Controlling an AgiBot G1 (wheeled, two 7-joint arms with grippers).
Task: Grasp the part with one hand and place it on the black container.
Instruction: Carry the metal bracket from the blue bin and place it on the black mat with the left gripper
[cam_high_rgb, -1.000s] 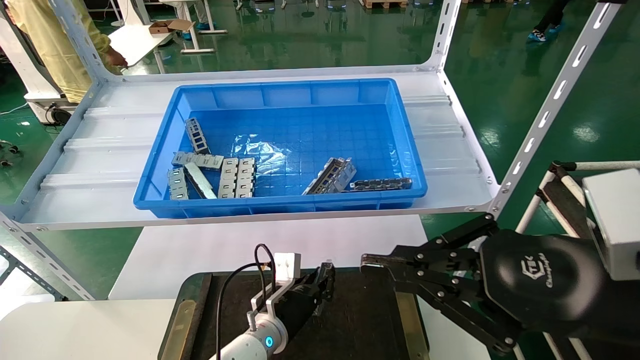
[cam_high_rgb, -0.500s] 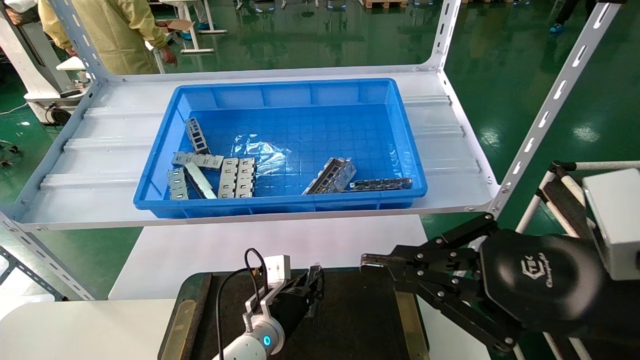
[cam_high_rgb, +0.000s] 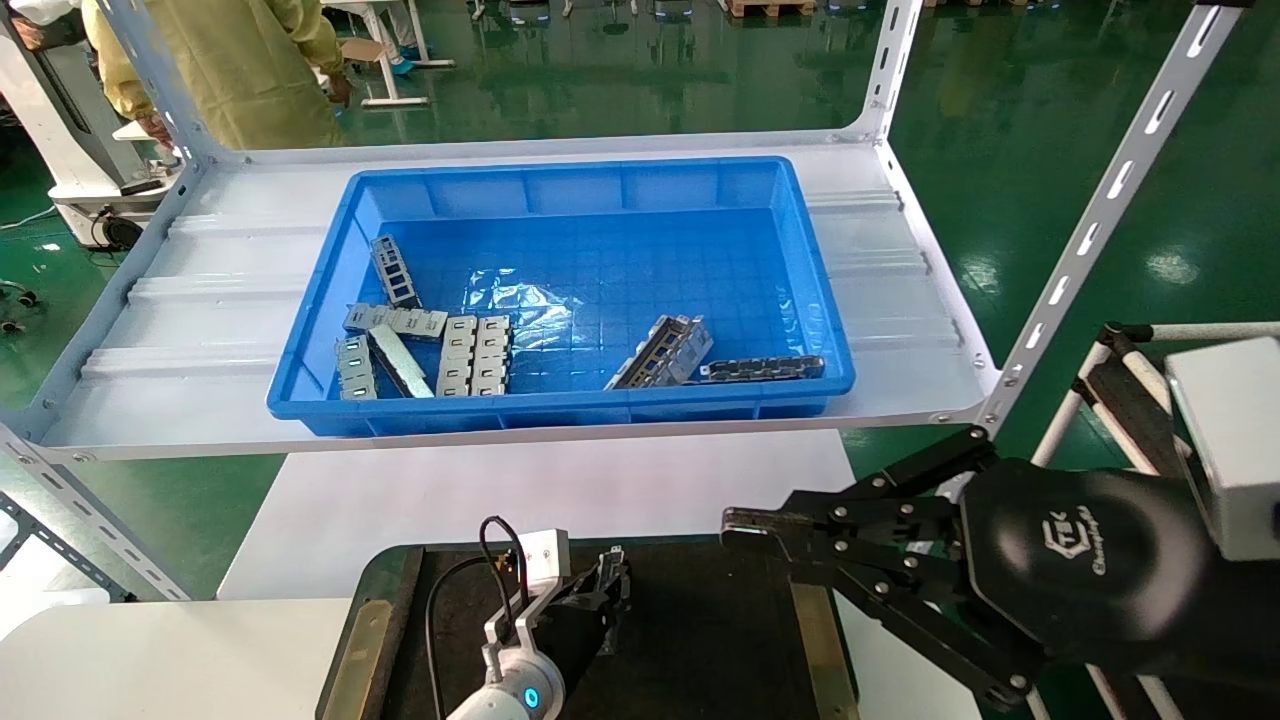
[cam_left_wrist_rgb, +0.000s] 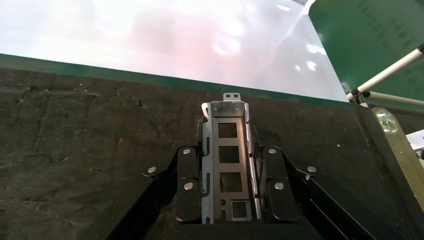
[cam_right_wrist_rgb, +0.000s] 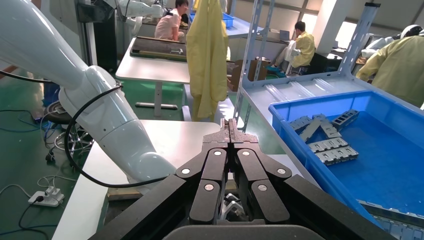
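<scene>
The part (cam_left_wrist_rgb: 227, 155), a narrow silver channel strip with a row of rectangular cutouts, sits lengthwise between my left gripper's fingers. My left gripper (cam_high_rgb: 612, 572) (cam_left_wrist_rgb: 228, 131) is shut on it, low over the black container (cam_high_rgb: 700, 640), whose felt (cam_left_wrist_rgb: 75, 140) fills the left wrist view. In the head view the part is mostly hidden by the gripper. My right gripper (cam_high_rgb: 735, 522) (cam_right_wrist_rgb: 230, 125) is shut and empty, held still above the container's right side.
A blue bin (cam_high_rgb: 560, 405) on the white shelf (cam_high_rgb: 900, 300) holds several silver parts (cam_high_rgb: 475, 355) and a dark chain-like strip (cam_high_rgb: 760, 368). A white table (cam_high_rgb: 450, 490) lies under the shelf. A person in yellow (cam_high_rgb: 250, 70) stands at the back left.
My left gripper has come down and moved a little left over the black container, still holding the part. The right arm has not moved. The person behind has shifted.
</scene>
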